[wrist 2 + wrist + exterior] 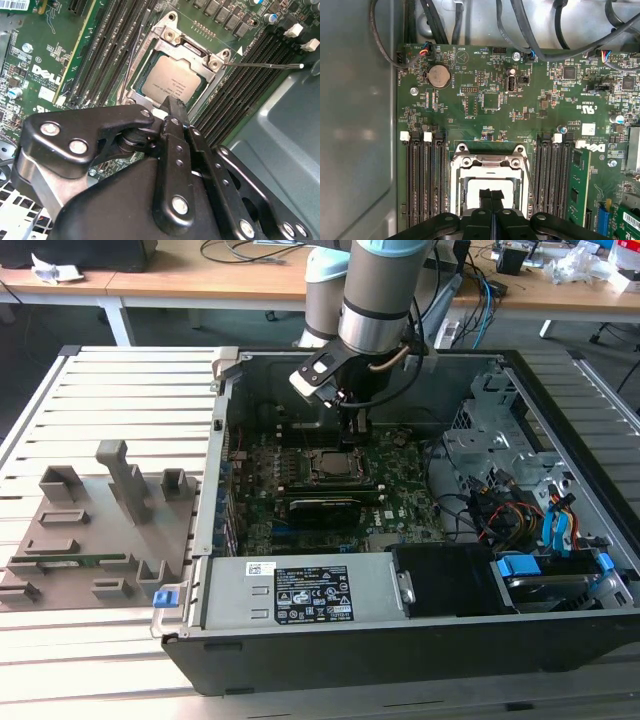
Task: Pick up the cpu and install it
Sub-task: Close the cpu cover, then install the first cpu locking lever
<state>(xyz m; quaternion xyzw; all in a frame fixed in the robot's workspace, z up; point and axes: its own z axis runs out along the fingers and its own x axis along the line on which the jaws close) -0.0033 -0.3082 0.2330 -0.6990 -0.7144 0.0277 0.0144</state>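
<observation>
Cpu (172, 80) already lying flat in socket (141, 65), mid-board inside case (560, 640). Claw (173, 106) pinched together, empty, tips at cpu's edge. Lever (265, 65) looks unlatched, so locking seemingly left.

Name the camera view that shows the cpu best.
The second wrist view: the cpu lies in the socket, nearly whole. In the first wrist view the gripper covers part of it; in the exterior view it is too small to tell.
</observation>
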